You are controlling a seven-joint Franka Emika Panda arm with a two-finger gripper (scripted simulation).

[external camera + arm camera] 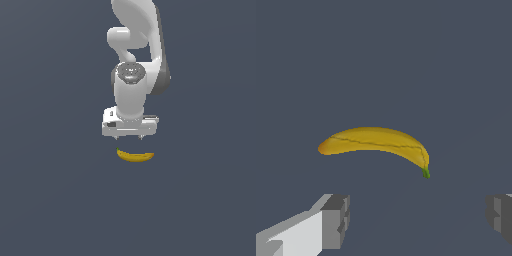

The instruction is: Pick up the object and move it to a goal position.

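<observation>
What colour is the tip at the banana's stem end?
Green, on the yellow banana; the wrist view shows it best.

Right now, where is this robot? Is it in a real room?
Probably not a real room: it looks like a computer simulation. The ground is one flat, plain grey-blue with no walls or furniture. Only a smooth white robot arm with its open tool and a banana are there.

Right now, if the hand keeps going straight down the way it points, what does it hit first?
Most likely the banana. The hand points down, open, with the banana just below it. In the wrist view the fruit sits a little off the line between the fingers, so exact alignment is unclear.
</observation>
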